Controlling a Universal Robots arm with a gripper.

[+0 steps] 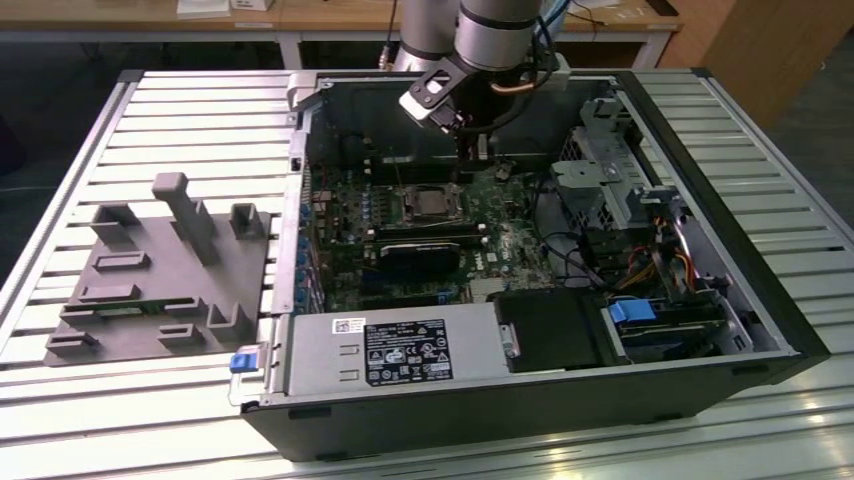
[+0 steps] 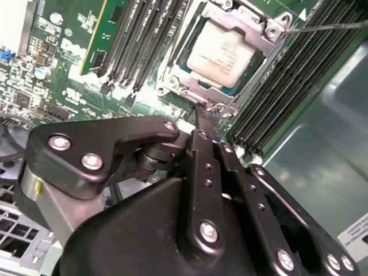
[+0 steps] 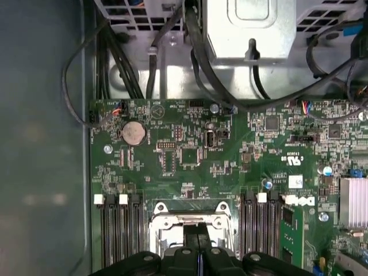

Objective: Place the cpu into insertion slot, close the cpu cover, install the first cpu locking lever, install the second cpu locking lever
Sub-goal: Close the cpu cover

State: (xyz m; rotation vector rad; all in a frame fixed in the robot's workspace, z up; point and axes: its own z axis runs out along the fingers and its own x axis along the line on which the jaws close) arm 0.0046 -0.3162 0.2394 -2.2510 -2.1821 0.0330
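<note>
Silver-grey metal marks the cpu [image 2: 221,54]. It lies flat in the insertion slot [image 1: 430,204] on the green board, just left of centre in the exterior view. The cpu cover [image 2: 192,91] is down around its edges. A thin wire lever [image 2: 328,26] runs from one socket corner out across the long black memory slots [image 2: 138,40].

The gripper [image 2: 206,112] reaches down from the upper middle of the exterior view. Its black fingers are pressed together with nothing seen between them, and their tips rest at the cover's edge – touching or just above, I cannot tell.

Close by stand a black fan block [image 1: 420,255] just below the socket, a perforated drive cage [image 1: 601,170] to the exterior view's right, and dark cables [image 3: 144,46] looping near a coin battery [image 3: 133,133].

The power supply [image 1: 320,350] at the case's lower edge carries a black-and-white label [image 1: 407,350] – its print is too small to make out. A grey moulded fixture [image 1: 160,270] sits on the slatted table [image 1: 80,130] at the exterior view's left, right beside the case.
</note>
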